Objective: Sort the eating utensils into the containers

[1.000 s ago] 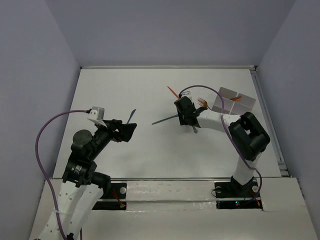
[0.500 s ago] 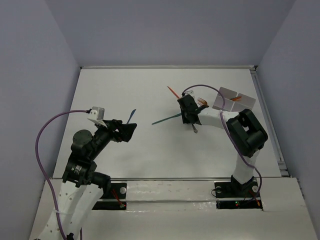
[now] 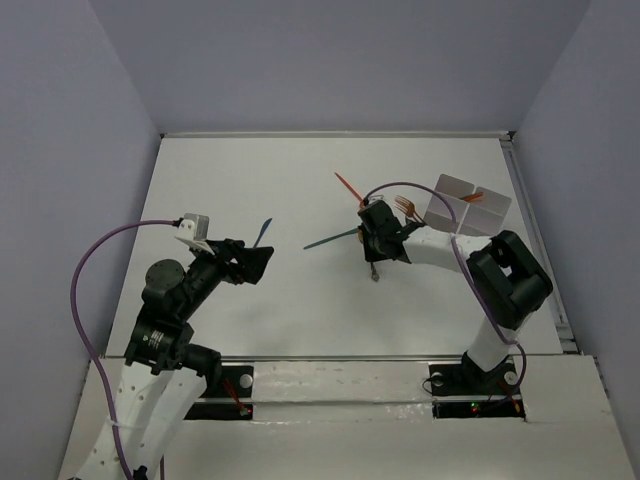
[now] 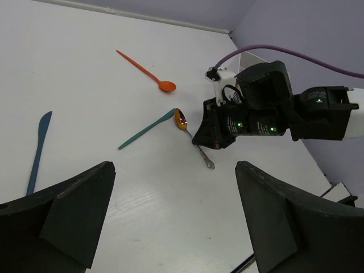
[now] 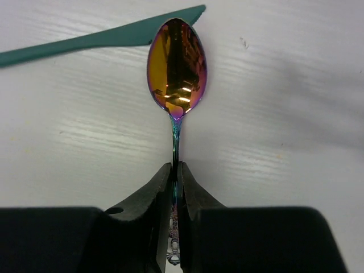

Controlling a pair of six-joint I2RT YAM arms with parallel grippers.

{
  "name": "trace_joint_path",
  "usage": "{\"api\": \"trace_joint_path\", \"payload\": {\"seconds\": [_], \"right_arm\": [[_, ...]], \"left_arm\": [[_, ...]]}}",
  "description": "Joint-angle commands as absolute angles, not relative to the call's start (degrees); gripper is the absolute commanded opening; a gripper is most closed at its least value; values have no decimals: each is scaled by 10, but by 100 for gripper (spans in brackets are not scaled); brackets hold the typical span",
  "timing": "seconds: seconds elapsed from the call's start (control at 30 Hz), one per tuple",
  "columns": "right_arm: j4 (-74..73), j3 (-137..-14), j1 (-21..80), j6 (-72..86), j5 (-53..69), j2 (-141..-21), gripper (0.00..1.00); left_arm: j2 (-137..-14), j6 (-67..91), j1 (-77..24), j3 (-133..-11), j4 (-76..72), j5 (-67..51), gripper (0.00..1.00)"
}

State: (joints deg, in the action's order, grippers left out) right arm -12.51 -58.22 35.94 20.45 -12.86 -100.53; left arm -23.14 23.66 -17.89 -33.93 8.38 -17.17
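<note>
My right gripper (image 5: 175, 170) is shut on the thin handle of a shiny copper-coloured spoon (image 5: 176, 68), low over the table; it also shows in the top view (image 3: 376, 236). The spoon's bowl lies just next to the tip of a teal knife (image 5: 96, 38) (image 3: 330, 240). An orange spoon (image 3: 347, 187) lies farther back, and a copper fork (image 3: 404, 206) lies beside the white divided tray (image 3: 452, 186), which holds an orange utensil (image 3: 472, 197). A blue knife (image 3: 263, 233) lies in front of my left gripper (image 3: 258, 262), which is open and empty.
The right arm's purple cable (image 3: 410, 188) arcs over the fork toward the tray. A raised rail (image 3: 530, 230) runs along the table's right edge. The left wrist view shows the right gripper (image 4: 213, 139), the held spoon (image 4: 181, 119) and the orange spoon (image 4: 145, 71).
My right gripper has turned a little with the spoon in it, so the handle end swung toward the near left. The right elbow has moved right and nearer. The left arm has not moved.
</note>
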Motion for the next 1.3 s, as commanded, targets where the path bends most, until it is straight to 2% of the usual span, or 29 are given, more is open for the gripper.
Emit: {"api": "trace_joint_path", "payload": {"seconds": [0.0, 0.07, 0.1, 0.13, 0.2, 0.37, 0.7, 0.77, 0.9, 1.07, 1.27], "right_arm": [[-140, -567, 371, 230, -134, -969, 17], [-152, -573, 371, 231, -148, -978, 25], [-155, -583, 371, 229, -152, -983, 33], [-155, -587, 371, 227, -152, -989, 36], [-152, -599, 371, 221, -153, -1007, 39], [-156, -643, 366, 212, -157, -1048, 40], [-177, -671, 366, 218, -159, -1086, 31], [-180, -675, 360, 218, -161, -1091, 27], [-186, -681, 360, 216, -171, -1092, 7], [-172, -661, 360, 208, -175, -1042, 7], [-118, -596, 360, 200, -187, -885, 7]], "left_arm": [[-230, 234, -176, -352, 51, -181, 99], [-230, 233, -176, -352, 51, -181, 99], [-230, 233, -176, -352, 51, -181, 99], [-231, 233, -176, -351, 51, -181, 99], [-230, 234, -176, -352, 52, -180, 99], [-229, 234, -176, -351, 52, -180, 99], [-227, 234, -176, -352, 52, -180, 99], [-226, 234, -176, -352, 52, -181, 99], [-224, 233, -176, -352, 52, -180, 99], [-223, 233, -176, -352, 52, -181, 99], [-216, 233, -176, -352, 52, -181, 99]]}}
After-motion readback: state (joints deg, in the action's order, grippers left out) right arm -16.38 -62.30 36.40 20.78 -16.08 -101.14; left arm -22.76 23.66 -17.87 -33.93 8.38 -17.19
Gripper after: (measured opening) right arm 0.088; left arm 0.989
